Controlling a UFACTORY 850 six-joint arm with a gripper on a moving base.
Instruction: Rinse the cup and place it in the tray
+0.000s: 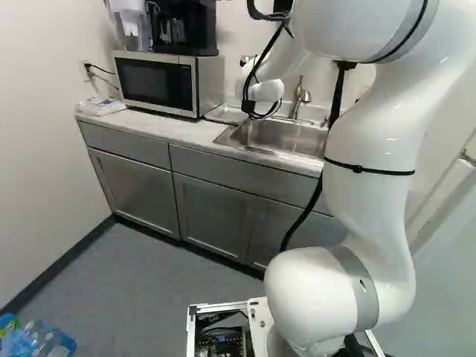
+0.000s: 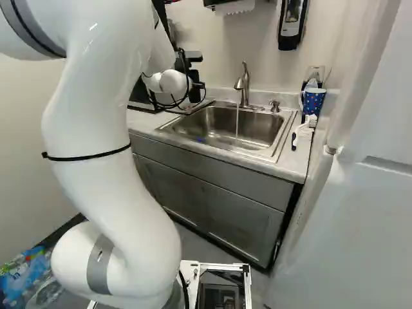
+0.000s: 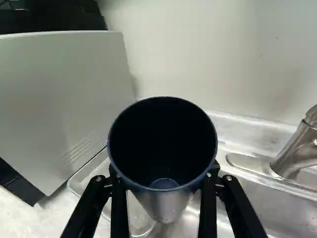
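At the left end of the sink in the right base view, my gripper (image 2: 196, 91) shows as a small dark shape, its fingers unclear there. In the wrist view the gripper (image 3: 164, 173) is shut on the cup (image 3: 163, 134), one finger against each side. The cup's dark blue mouth faces the camera; its narrower end points away, over the tray. Lying on the counter beside the microwave, the shallow tray (image 3: 89, 186) is partly hidden by cup and fingers. Water runs from the faucet (image 2: 244, 87) into the sink (image 2: 257, 149).
The microwave (image 1: 155, 83) stands close beside the gripper, with a coffee maker (image 1: 184, 28) on top. At the sink's far right are a blue patterned cup (image 2: 313, 100) and a white brush (image 2: 305, 129). A white door (image 2: 360, 193) bounds the right side.
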